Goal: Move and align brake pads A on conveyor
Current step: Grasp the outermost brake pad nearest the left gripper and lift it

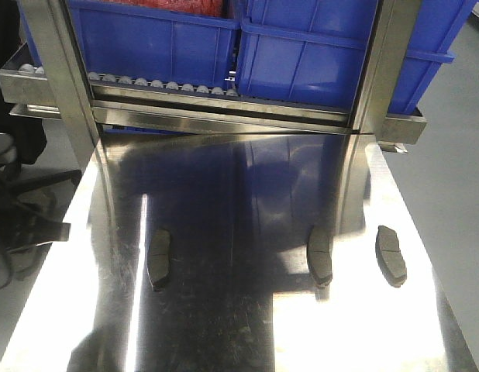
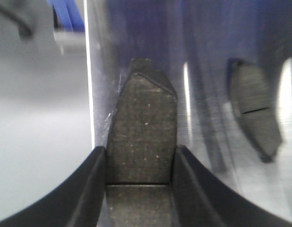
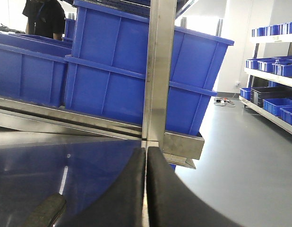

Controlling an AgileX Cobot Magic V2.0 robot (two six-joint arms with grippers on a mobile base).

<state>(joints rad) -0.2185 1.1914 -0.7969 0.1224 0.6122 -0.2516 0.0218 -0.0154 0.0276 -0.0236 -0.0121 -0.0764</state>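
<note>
Three dark grey brake pads lie on the shiny steel tabletop: one at the left, one right of centre, one further right. Only my left gripper shows in the front view. In the left wrist view my left gripper is shut on a brake pad near the table's left edge, with both black fingers pressed against its long sides. Another pad lies to its right. My right gripper is shut with nothing in it, and a pad's end shows at its lower left. The conveyor is in view behind the table.
Blue plastic bins sit on a steel roller rack across the back of the table. Two steel uprights stand at the table's far corners. Shelves with more blue bins stand off to the right across the grey floor.
</note>
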